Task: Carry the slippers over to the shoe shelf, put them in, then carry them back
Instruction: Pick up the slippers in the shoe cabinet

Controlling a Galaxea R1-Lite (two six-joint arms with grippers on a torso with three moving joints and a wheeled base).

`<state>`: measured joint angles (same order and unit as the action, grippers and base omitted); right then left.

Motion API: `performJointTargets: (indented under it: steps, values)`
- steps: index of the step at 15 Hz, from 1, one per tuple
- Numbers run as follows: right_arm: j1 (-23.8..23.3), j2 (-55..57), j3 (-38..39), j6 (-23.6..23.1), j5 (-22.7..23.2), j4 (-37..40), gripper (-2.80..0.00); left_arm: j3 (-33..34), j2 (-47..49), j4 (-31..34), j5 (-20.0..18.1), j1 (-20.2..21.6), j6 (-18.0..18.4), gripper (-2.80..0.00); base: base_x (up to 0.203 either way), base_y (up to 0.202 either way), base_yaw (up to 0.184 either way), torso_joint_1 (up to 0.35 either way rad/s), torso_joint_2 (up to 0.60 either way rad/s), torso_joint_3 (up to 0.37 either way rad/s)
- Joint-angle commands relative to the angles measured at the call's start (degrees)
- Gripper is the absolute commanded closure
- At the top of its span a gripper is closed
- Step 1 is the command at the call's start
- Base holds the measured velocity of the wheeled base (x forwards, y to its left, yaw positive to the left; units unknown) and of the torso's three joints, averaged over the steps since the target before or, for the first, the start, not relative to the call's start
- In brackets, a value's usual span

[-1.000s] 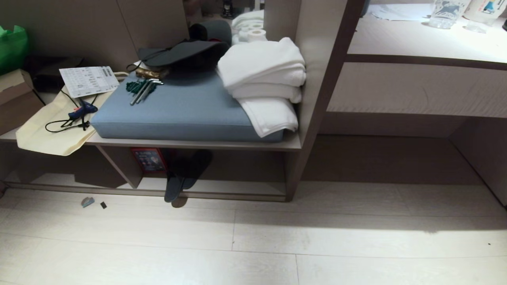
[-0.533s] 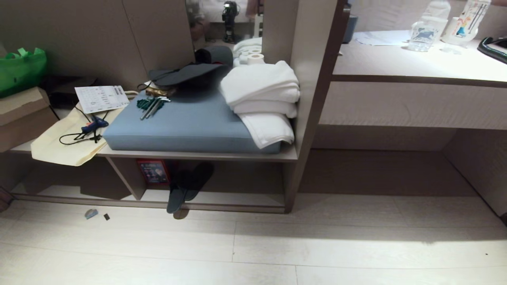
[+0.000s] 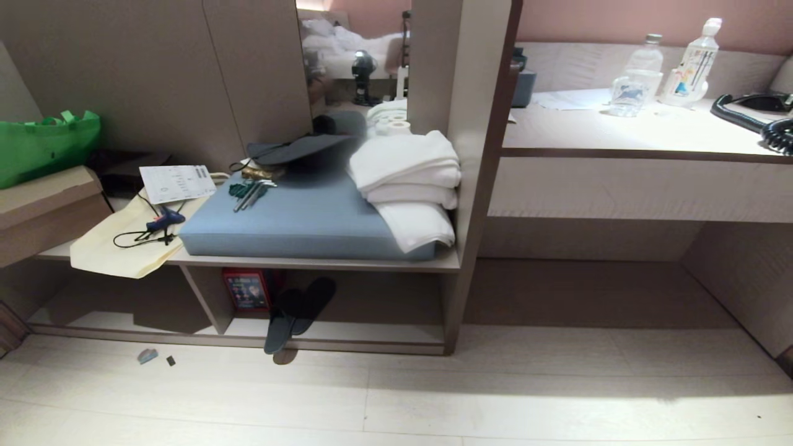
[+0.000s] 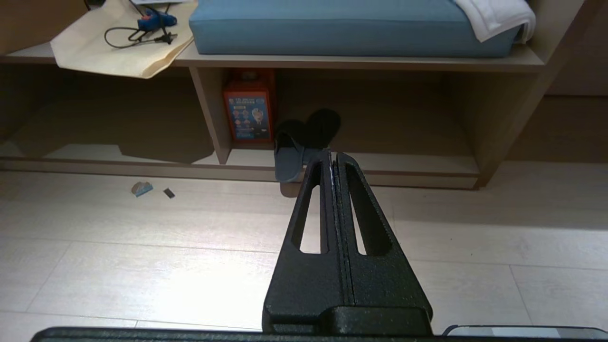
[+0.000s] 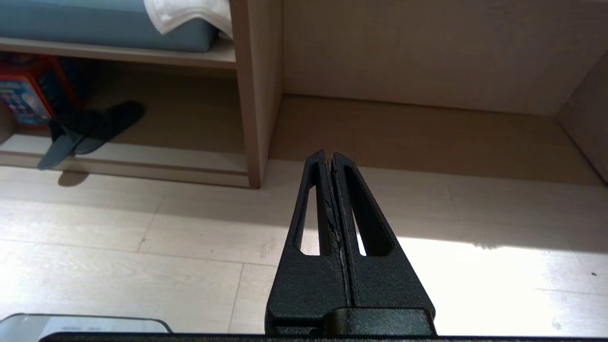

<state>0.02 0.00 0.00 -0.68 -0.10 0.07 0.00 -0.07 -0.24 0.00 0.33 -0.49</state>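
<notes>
Both claws sat pressed shut and empty, left claw [image 4: 333, 159] and right claw [image 5: 327, 156] hanging low above the floor, well short of the shoe shelf [image 3: 347, 337]. Inside it the 2 slippers [image 3: 296, 313] lay overlapped, heels overhanging its front lip; grabbing only 1 might drag the other off.

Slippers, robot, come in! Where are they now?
Both grippers shut, empty, above floor. Slippers in shoe shelf, heels overhanging its edge. Red box beside them.
</notes>
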Motion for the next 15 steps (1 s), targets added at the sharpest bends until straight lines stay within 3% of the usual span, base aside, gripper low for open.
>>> performJointTargets:
  steps: [1,5,15]
  values:
    - [0.0,0.1,0.0,0.0,0.0,0.0,0.00,0.0,0.1,0.0,0.0,0.0,0.0,0.00,0.000,0.000,0.000,0.002,0.00,0.201]
    - [0.0,0.1,0.0,0.0,0.0,0.0,0.00,0.0,0.1,0.0,0.0,0.0,0.0,0.00,0.000,0.000,0.000,0.002,0.00,0.126]
    - [0.0,0.1,0.0,-0.1,0.0,-0.1,0.00,0.0,0.1,-0.1,-0.1,0.0,0.2,0.00,0.000,0.000,0.000,0.001,0.00,0.003]
